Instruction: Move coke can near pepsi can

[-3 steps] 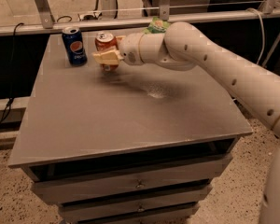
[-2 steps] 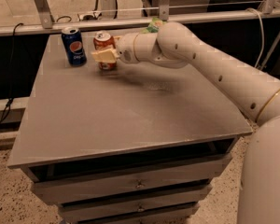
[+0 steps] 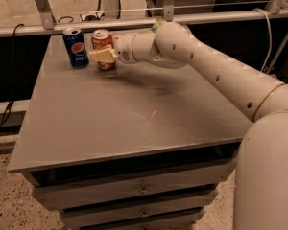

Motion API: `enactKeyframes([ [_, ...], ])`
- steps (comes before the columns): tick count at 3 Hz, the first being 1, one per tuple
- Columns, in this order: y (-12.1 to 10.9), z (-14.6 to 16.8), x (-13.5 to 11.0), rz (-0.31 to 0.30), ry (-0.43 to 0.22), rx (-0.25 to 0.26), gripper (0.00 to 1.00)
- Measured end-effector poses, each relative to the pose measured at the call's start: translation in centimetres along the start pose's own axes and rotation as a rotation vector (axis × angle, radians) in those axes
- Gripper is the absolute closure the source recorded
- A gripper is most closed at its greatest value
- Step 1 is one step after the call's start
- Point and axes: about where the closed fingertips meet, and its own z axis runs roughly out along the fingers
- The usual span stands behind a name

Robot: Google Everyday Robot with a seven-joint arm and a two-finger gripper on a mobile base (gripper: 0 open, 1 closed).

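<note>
The coke can (image 3: 102,41) is red-orange with a silver top and stands upright at the back left of the grey table (image 3: 134,114). My gripper (image 3: 104,55) is opening around the coke can, its pale fingers (image 3: 101,56) across the can's lower front. The pepsi can (image 3: 76,47) is dark blue with a round logo and stands upright just left of the coke can, a small gap between them. The white arm (image 3: 206,71) reaches in from the right.
A metal rail (image 3: 134,22) runs along the table's far edge. A green object (image 3: 158,22) shows behind the arm. Drawers (image 3: 143,189) sit under the tabletop. The floor lies to the left and front.
My gripper has carried the coke can to the left, closer to the pepsi can. The pepsi can has not moved.
</note>
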Motion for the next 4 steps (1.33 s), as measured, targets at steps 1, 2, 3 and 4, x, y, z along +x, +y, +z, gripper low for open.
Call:
enactKeyframes([
  [1,0.0,0.0,0.0,0.0,0.0,0.0,0.12],
  [2,-0.2,0.2,0.2,0.012,-0.009,0.003,0.0],
  [3,0.2,0.1,-0.2,0.011,-0.026,-0.012,0.0],
  [4,0.6,-2.2,-1.0,-0.02,-0.033,0.004,0.0],
])
